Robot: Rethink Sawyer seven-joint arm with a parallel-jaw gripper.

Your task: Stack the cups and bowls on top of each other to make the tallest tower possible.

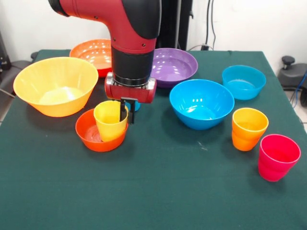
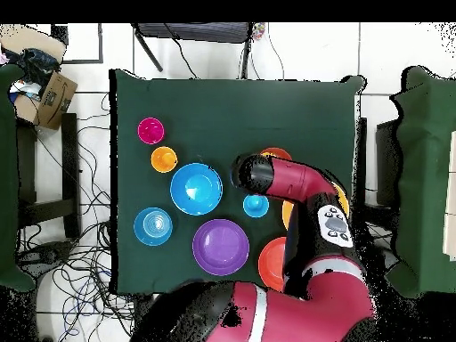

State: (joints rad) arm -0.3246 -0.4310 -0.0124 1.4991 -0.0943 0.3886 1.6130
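Yellow cup (image 1: 110, 120), light, glossy, slippery, is pinched at its rim by gripper (image 1: 127, 111) inside small red-orange bowl (image 1: 96, 133).

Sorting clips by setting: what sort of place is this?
Probably a robotics lab: a green-clothed table with bright plastic bowls, loose cables on a tiled floor, and a cardboard box beside it.

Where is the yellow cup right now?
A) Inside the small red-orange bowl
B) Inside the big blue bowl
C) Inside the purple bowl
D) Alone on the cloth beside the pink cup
A: in the front view the yellow cup stands tilted in the small red-orange bowl, with the hand at the cup's rim, one finger inside and one outside.
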